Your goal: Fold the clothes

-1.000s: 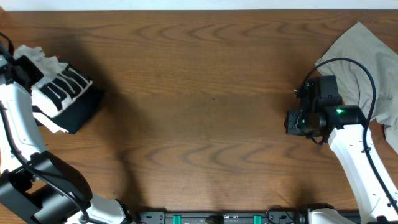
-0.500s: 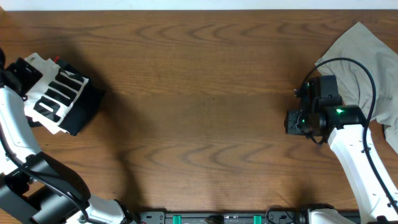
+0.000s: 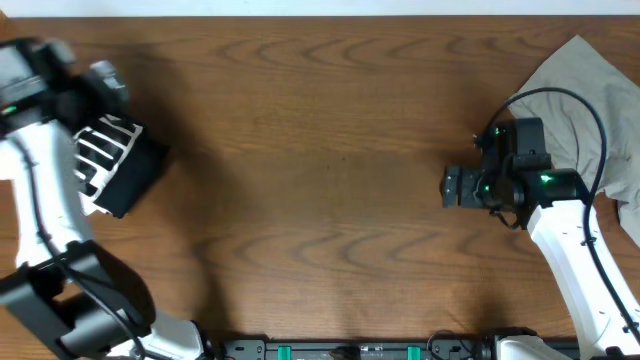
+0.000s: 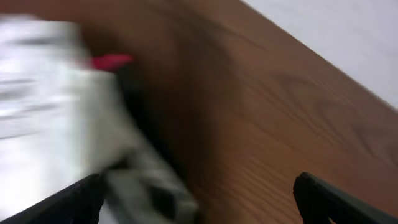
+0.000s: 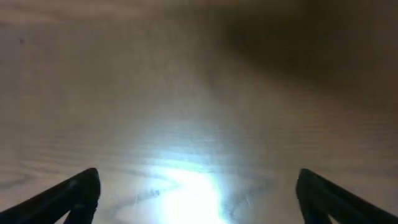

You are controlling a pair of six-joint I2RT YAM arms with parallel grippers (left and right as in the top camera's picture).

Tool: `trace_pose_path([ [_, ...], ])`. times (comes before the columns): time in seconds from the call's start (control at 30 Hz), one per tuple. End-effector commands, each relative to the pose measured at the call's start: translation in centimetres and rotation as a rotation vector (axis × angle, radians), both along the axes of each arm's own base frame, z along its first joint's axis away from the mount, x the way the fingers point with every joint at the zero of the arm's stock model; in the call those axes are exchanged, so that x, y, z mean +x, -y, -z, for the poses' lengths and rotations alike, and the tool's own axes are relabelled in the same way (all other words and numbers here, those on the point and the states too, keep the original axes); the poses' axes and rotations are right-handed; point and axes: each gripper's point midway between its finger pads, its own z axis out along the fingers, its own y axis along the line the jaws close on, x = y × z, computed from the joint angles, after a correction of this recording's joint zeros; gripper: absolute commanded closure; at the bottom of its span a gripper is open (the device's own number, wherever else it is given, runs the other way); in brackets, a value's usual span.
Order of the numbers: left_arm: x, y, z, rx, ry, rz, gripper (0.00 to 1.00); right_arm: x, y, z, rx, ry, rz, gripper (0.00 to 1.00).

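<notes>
The left gripper [image 4: 198,186] hangs blurred over the far-left part of the table [image 3: 320,150], its 2 fingers spread wide with nothing between them; just beside it lies the folded white T-shirt [image 3: 100,150] with black stripes, resting on a black garment [image 3: 138,183] that shows a red edge. The right gripper [image 5: 198,177] is equally wide open and empty above bare wood; the grey-khaki garment [image 3: 575,100] lies crumpled at the far-right edge, just behind it.
</notes>
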Motion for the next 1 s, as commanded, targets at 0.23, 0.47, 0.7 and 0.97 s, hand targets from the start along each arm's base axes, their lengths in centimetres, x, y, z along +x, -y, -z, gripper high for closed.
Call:
trace_pose_path([
  [0.23, 1.3, 11.3, -0.6, 0.114, -0.035, 0.269, 0.02, 6.6, -0.5, -4.0, 0.034, 0.313, -0.007, 0.01],
  [0.47, 0.6, 15.2, -0.2, 0.095, -0.05, 0.413, 0.02, 9.7, -0.7, -8.0, 0.024, 0.498, -0.035, 0.01],
  [0.7, -2.9, 16.0, 1.0, 0.068, -0.191, 0.436, 0.02, 6.7, 2.1, -10.2, -0.126, 0.392, 0.017, 0.01],
  [0.97, -6.0, 16.5, -3.2, 0.093, -0.109, 0.445, 0.02, 0.2, 3.5, -15.3, -0.147, 0.467, 0.09, 0.01],
])
